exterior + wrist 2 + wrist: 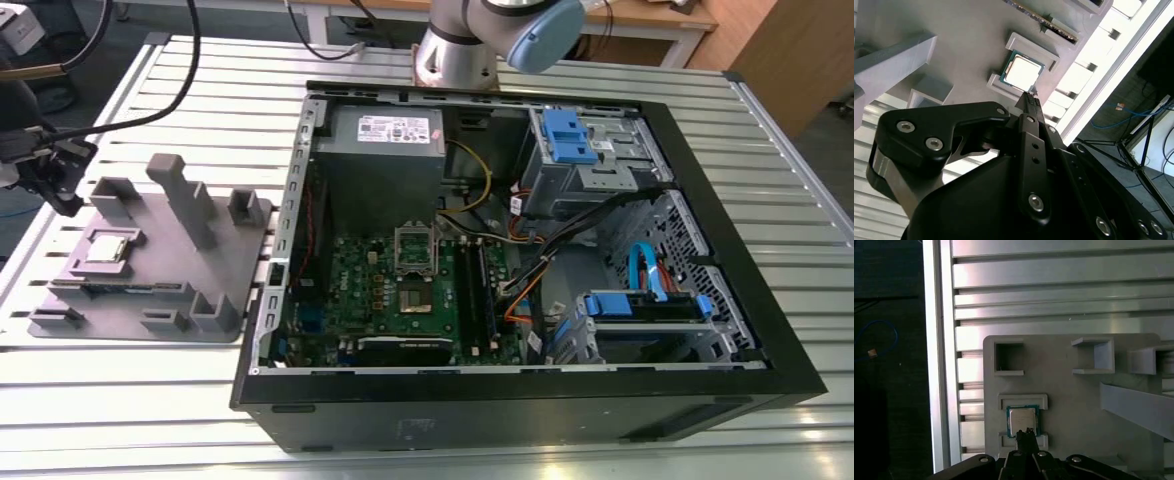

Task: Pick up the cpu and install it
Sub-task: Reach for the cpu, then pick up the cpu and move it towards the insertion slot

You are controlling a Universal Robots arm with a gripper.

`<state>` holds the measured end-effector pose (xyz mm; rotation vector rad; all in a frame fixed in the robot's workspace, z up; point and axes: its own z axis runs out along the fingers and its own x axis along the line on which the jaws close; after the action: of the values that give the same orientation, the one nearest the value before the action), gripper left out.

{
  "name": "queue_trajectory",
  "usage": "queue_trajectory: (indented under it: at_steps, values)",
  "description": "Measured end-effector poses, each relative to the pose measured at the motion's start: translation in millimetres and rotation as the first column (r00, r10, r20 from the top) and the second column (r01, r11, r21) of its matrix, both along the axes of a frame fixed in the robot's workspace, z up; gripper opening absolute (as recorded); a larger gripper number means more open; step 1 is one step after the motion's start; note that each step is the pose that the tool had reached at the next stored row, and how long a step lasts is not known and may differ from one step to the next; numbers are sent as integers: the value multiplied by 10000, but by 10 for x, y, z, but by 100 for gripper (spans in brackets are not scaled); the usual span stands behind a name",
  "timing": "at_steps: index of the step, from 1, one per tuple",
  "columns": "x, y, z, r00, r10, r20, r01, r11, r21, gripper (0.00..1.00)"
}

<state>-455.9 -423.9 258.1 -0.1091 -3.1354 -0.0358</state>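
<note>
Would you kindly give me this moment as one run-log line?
phase: pick approach | gripper: tip over cpu edge, contact unclear | cpu: flat in pocket of grey fixture, uninstalled

We see the cpu (110, 248) lying flat on a grey fixture tray (200, 270), with the gripper (56, 175) near the tray's edge. The open computer case (534, 405) sits beside the tray on the slatted table (147, 400).

Slatted metal table (160, 400) with grey fixture plate (160, 262) and open computer case (534, 410).
</note>
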Motion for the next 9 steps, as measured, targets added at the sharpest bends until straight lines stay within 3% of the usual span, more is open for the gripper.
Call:
queue_trajectory:
  at_steps: [9]
  values:
    - [0, 0, -17, 10000, 3, -1, -3, 10000, -1, 11]
